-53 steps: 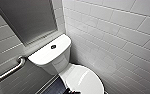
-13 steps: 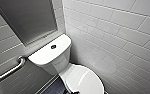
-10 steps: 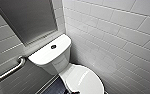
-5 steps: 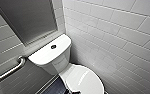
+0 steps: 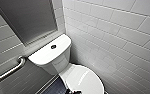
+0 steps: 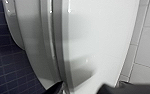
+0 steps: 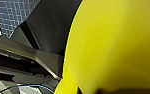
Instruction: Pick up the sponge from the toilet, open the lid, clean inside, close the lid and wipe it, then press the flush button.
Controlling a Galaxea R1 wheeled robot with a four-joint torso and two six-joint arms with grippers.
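Observation:
The white toilet (image 5: 66, 72) stands in a tiled corner with its lid (image 5: 84, 80) down. On the flat tank top (image 5: 49, 51) sits the dark round flush button (image 5: 53, 46). In the left wrist view my left gripper (image 6: 83, 89) is open just over the lid (image 6: 98, 40), one dark fingertip (image 6: 56, 87) by the lid's edge and the other further in over its surface. The yellow sponge (image 7: 116, 45) looms very close in the right wrist view, and my right gripper (image 7: 101, 91) is shut on it.
A metal grab bar (image 5: 8, 72) runs along the left wall. White wall tiles (image 5: 121, 37) stand close on the toilet's right. A grey panel (image 5: 28, 20) hangs above the tank. Dark blue floor tiles (image 5: 54, 87) lie left of the bowl.

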